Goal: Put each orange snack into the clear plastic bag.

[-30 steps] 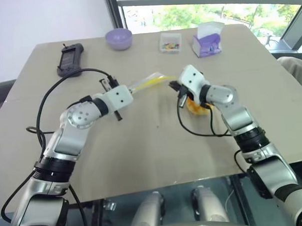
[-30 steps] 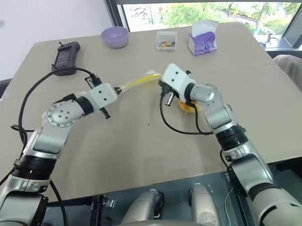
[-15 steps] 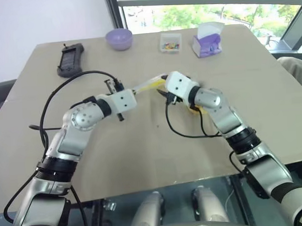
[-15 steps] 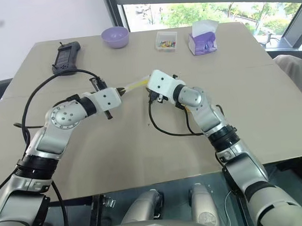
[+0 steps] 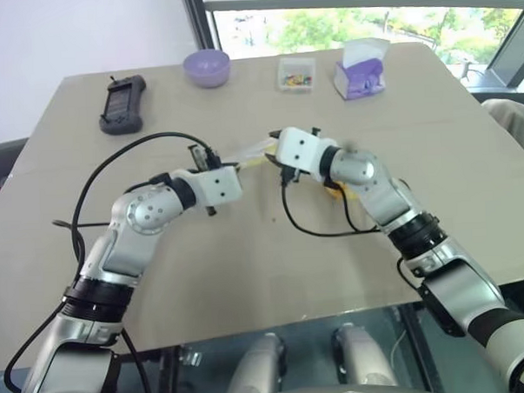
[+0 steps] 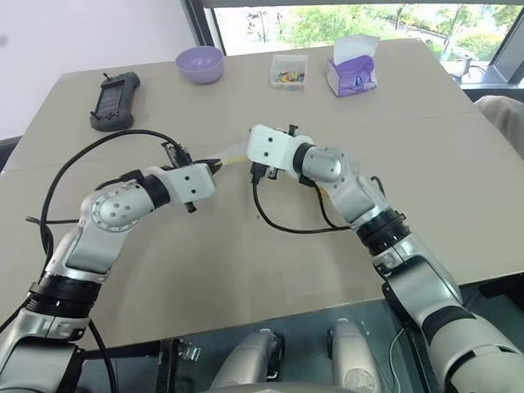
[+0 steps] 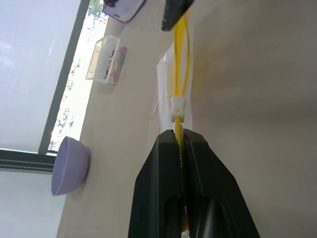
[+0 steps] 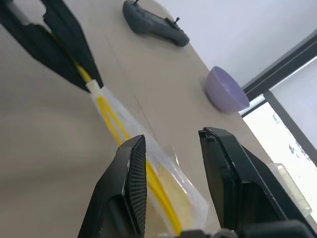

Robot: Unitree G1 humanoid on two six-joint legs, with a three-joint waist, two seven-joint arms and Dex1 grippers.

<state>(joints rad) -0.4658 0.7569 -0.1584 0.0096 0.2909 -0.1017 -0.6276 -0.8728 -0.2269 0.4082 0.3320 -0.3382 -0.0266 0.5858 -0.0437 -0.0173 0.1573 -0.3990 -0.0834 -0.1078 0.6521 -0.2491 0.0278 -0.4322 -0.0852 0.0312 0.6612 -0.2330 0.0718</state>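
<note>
The clear plastic bag [image 5: 251,151] hangs stretched above the table's middle, its yellow strip [image 7: 177,74] running away from my left gripper [image 7: 179,136]. That gripper is shut on the strip's near end. My right gripper [image 8: 171,136] is at the bag's other end. It is open, with one finger on each side of the bag [image 8: 148,166] and not clamping it. The orange snack [image 5: 335,191] lies on the table behind my right forearm, mostly hidden by it.
Along the far edge stand a purple bowl [image 5: 207,67], a small clear box of colourful bits [image 5: 295,73] and a purple tissue pack [image 5: 359,75]. A black handheld device [image 5: 121,104] lies at the far left. Black cables loop from both wrists over the table.
My right gripper has moved left along the bag towards the left gripper and opened. The left gripper still holds the bag in about the same place.
</note>
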